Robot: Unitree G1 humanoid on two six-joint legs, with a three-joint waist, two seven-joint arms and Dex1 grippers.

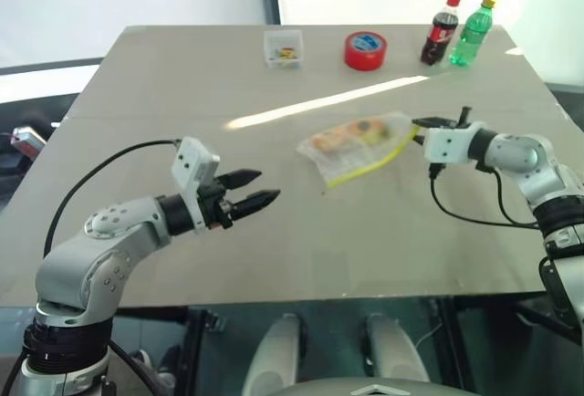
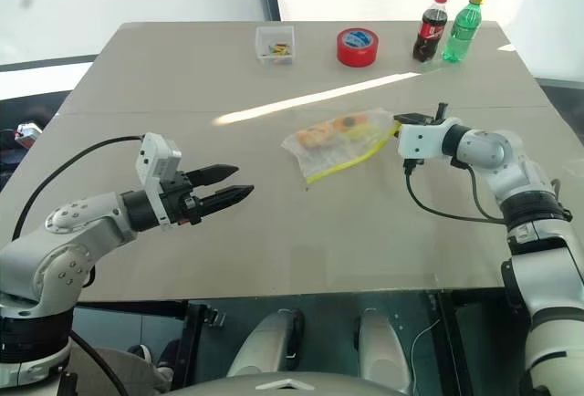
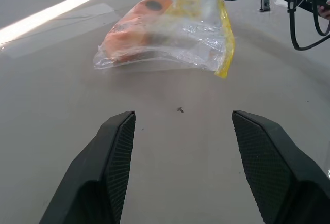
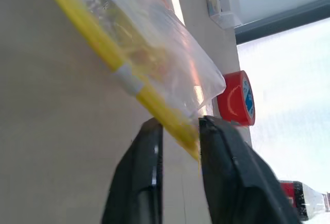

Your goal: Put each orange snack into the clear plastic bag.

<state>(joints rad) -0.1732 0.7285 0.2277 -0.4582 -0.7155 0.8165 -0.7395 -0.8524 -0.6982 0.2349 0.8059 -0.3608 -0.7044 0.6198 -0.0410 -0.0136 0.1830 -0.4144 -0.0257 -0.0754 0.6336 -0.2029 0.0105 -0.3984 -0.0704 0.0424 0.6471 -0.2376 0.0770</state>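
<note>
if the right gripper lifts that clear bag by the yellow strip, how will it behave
The clear plastic bag looks thin and crinkly, so it will likely sag. The orange snacks inside may slide to its low end. The right gripper pinches only one corner, so it might slip.

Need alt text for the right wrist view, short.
The right gripper pinches the yellow strip at one end of the clear plastic bag, which stretches away over the grey table with orange snacks dimly visible inside. Beyond stand a red tape roll and a small clear box.
</note>
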